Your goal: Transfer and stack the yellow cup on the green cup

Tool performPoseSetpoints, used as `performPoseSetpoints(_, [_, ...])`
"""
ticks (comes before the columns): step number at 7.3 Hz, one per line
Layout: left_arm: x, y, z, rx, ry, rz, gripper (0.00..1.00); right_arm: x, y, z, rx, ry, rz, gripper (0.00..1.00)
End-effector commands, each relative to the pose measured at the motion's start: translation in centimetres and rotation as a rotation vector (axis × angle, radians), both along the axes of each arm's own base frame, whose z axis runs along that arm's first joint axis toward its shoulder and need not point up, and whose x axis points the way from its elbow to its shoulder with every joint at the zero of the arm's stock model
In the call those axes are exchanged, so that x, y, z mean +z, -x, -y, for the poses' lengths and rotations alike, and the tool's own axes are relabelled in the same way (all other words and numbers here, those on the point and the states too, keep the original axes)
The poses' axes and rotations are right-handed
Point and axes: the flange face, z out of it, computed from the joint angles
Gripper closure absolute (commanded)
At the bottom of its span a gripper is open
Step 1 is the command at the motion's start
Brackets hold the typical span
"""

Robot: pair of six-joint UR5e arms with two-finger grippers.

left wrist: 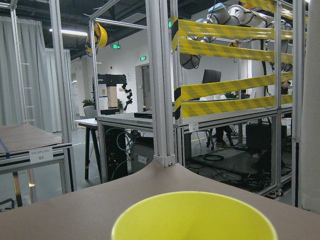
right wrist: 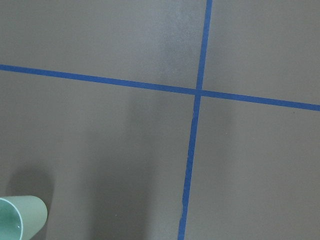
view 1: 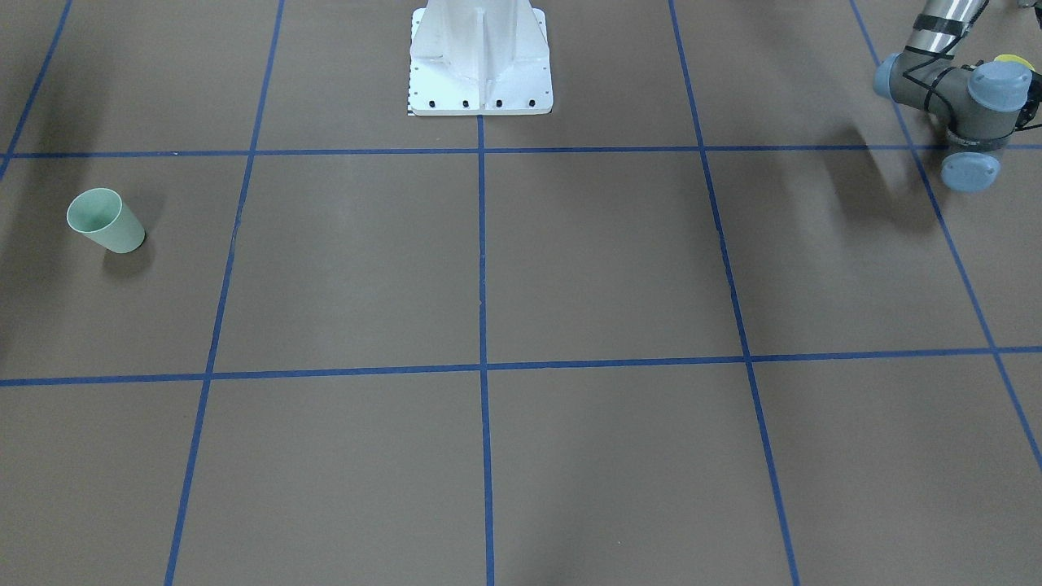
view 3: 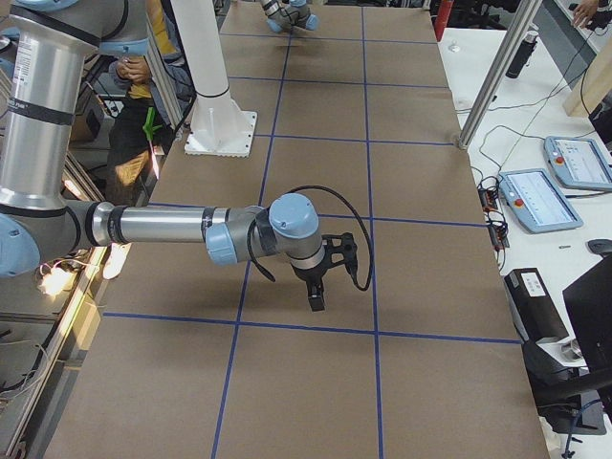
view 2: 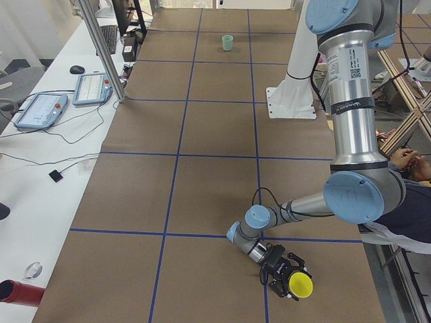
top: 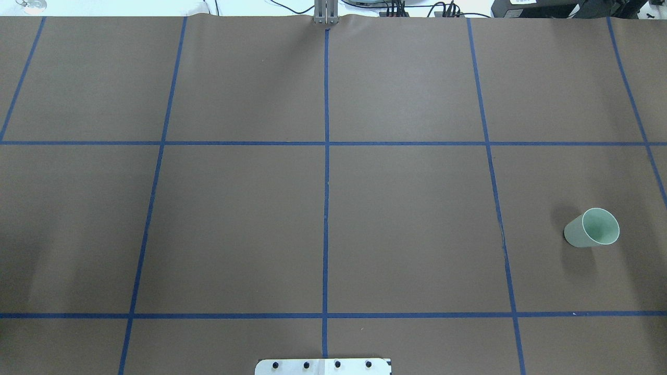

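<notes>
Left hand [view 2: 287, 278] beside yellow cup [view 2: 300, 286] at bench [top: 234, 208] end, grip untellable, right hand [view 3: 316, 301] above bench, not gripping, green cup [top: 592, 228] upright, well apart.

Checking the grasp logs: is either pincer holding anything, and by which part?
The right one is not holding anything; for the left it cannot be told. The left pincer is at the yellow cup, either side of its wall, but whether it grips is unclear.

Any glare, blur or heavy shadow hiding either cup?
Overhead exterior: the pale mint-green plastic tumbler is sharp, with a soft shadow beside it. Left wrist-mounted: only the rim of the bright yellow plastic tumbler shows, at the bottom edge. Exterior front-facing: broad dim shadows on the brown table, no glare.
</notes>
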Motion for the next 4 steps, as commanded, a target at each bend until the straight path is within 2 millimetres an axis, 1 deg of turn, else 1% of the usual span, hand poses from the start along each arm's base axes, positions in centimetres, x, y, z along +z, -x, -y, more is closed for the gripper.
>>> performPoseSetpoints(1, [0.3,0.4,-0.3,0.006,0.009,0.005,0.87,0.0,-0.2,-0.1,0.005,0.001,0.0,0.0])
performPoseSetpoints(2, [0.6,1.2,-0.9,0.029,0.027,-0.006,0.92,0.1,-0.3,-0.2,0.008,0.002,0.0,0.0])
performPoseSetpoints(3, [1.0,3.0,-2.2,0.056,0.057,-0.018,0.96,0.1,-0.5,-0.2,0.012,0.002,0.002,0.0])
performPoseSetpoints(4, [0.3,5.2,-3.8,0.089,0.074,-0.058,0.98,0.2,-0.6,-0.3,0.013,0.004,0.002,0.0])
